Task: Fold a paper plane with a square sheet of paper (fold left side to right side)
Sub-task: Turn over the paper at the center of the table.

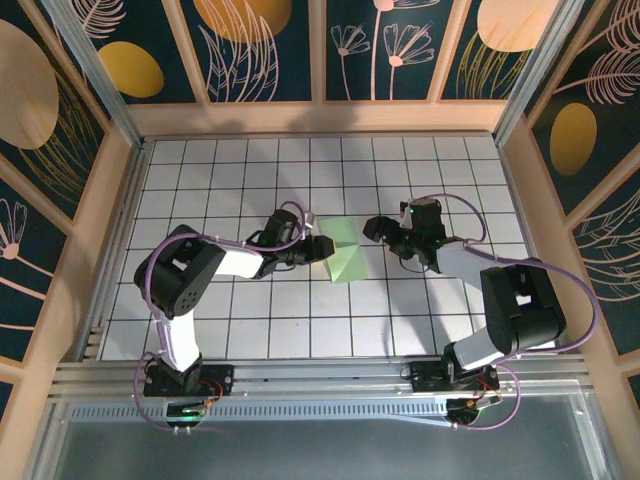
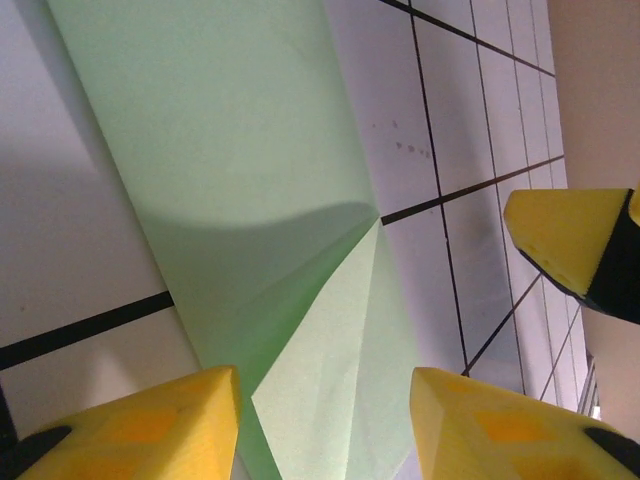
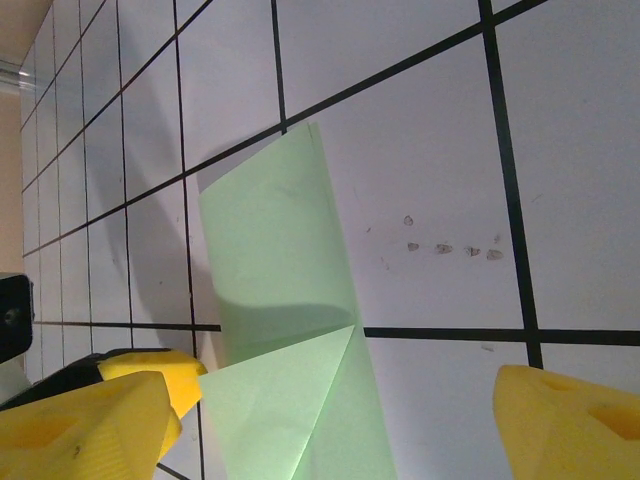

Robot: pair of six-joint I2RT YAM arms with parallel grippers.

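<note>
The thin pale-green square sheet of paper (image 1: 341, 252), folded into a narrow strip with a triangular flap (image 2: 335, 370) at its 6 o'clock end, lay flat mid-way on the white grid table (image 1: 250, 320). The left gripper (image 1: 320, 248) stood at its 9 o'clock edge with jaws released. The right gripper (image 1: 380, 229) was near at 2 o'clock, with jaws wide apart and grasping nothing.

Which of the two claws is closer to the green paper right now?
The left claw: seen from above, its tips reach the paper's left edge, while the right claw stands off on the other side with a gap between.
</note>
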